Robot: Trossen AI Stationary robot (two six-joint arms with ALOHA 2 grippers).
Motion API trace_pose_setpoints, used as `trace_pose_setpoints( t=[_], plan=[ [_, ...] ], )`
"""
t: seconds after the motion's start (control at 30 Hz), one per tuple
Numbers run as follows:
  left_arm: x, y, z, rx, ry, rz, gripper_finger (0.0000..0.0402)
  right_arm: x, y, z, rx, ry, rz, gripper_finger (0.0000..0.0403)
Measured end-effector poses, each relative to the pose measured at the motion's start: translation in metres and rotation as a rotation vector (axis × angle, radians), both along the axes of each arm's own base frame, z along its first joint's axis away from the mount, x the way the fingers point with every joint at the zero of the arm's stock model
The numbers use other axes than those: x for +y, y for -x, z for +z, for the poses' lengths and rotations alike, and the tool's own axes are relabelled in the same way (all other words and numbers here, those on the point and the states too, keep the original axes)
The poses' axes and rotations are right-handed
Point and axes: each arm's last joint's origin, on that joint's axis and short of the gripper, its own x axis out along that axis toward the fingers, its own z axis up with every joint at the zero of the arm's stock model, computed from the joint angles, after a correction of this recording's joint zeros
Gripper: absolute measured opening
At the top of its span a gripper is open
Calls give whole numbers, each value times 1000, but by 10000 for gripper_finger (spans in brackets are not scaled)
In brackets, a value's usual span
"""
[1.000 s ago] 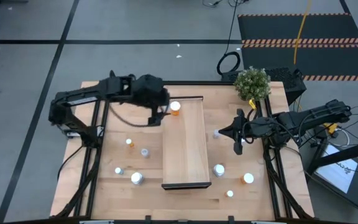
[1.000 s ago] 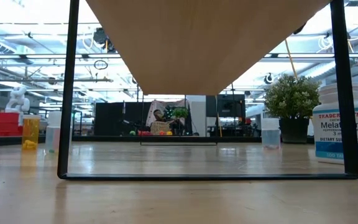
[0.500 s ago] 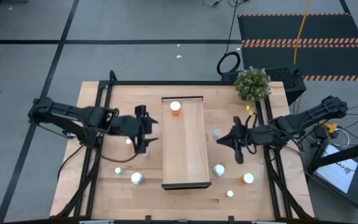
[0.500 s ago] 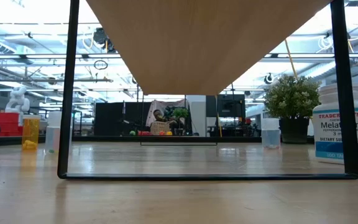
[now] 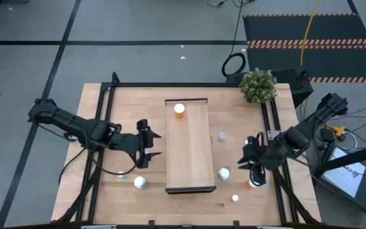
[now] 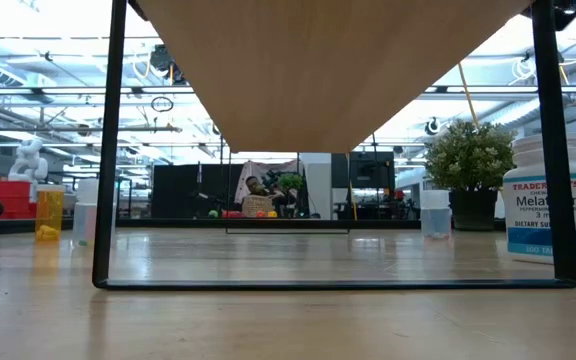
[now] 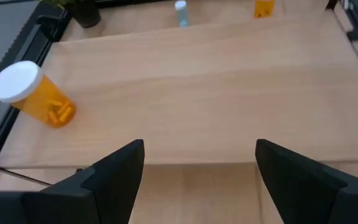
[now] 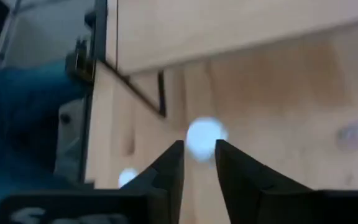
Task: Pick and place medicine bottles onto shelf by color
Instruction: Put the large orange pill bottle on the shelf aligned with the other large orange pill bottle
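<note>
We're mid-task. One orange bottle sits on the shelf, at its far end near the left long edge. The rest are on the table, either side of the shelf. We judge the step in hand to be the reach for the next bottle, on the right side.

Right gripper hovers over the table right of the shelf, twd the near end. It's close to a grey bottle and a second orange bottle. Its fingers are only a little apart w/ nothing btw them. In the right wrist view a white cap shows just beyond the tips; which bottle that is, we can't say for sure.

Left gripper waits just beside the shelf's left edge, approx mid-length, fingers wide apart and empty.

Next move, as we read it: the right fingers need to spread wider than the bottle body, line up w/ the cap btw them, then drop to grip below the cap. If the target is orange, it prob. belongs by the one already shelved.

Orientation: the shelf's long axis runs near-to-far btw the two arms. The shelved orange bottle looks upright, cap up, long axis vertical. The left wrist view shows it slanted, tho, so we can't rule out a lean. The table bottles show mostly caps from above, so prob. upright too.
</note>
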Motion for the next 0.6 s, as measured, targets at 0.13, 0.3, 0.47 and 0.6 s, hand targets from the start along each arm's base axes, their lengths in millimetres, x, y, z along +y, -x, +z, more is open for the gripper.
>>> trace_pose_setpoints(
  t=[0.13,0.3,0.47,0.6],
  plan=[
    [-3,-1,0,-38,21,27,310,11,4,-4,85,-73,46,127],
    [-4,-5,-6,-101,43,39,310,18,13,-14,218,-49,89,163],
    [-5,-6,-12,-116,54,42,310,27,18,-25,330,19,140,186],
    [-4,-6,-15,-110,68,60,310,35,16,-33,360,64,178,200]
  ],
)
